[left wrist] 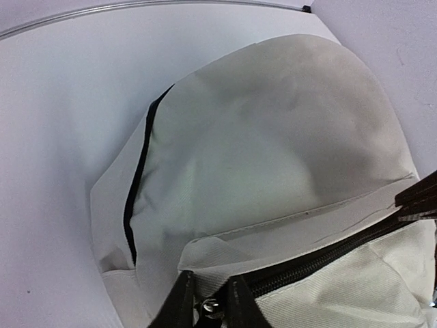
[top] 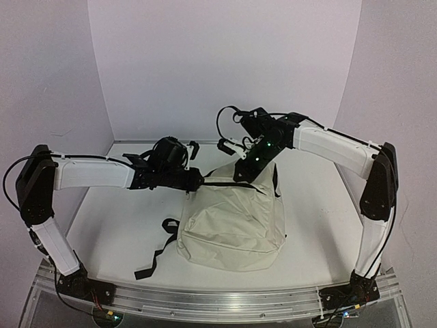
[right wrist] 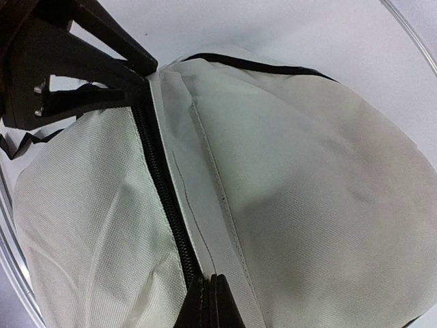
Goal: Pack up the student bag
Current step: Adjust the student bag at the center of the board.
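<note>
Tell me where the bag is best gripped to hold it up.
Probably at the top ridge, on the fabric at each end of the zipper, coming from the sides. There the bag folds into a thin edge jaws can pinch; the body below is broad and slack. Left gripper and right gripper pinch there.

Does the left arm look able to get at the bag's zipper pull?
Probably yes: the left gripper straddles the zipper pull at the top of the bag, nothing blocking. The right gripper pinches the bag farther along, clear of it.

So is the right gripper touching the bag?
Touching. The right wrist view shows the right gripper pinched shut on the student bag beside its zipper.
</note>
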You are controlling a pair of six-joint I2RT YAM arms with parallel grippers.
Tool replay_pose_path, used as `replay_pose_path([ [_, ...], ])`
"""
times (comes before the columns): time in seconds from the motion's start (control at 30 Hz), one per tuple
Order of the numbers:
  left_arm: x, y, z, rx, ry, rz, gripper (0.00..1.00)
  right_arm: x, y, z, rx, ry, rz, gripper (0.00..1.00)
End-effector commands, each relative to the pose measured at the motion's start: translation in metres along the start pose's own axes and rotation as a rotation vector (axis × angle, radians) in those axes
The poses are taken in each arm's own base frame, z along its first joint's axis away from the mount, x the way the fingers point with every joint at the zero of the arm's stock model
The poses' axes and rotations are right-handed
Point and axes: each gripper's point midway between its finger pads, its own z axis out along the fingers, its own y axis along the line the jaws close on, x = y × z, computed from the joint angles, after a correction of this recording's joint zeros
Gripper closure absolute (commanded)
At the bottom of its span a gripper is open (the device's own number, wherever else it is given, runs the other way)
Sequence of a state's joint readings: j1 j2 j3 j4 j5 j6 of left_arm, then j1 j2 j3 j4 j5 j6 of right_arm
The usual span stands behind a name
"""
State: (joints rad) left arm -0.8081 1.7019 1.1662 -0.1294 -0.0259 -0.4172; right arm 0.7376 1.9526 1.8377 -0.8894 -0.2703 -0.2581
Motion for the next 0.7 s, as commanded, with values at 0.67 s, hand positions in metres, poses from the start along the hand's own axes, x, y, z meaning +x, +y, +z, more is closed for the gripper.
replay_pose_path([
  [0.67,0.018,0.003,-0.024,0.162,0.063,-0.09,0.74,0.022,0.012,-0.003,-0.089,0.067,0.04,1.0],
])
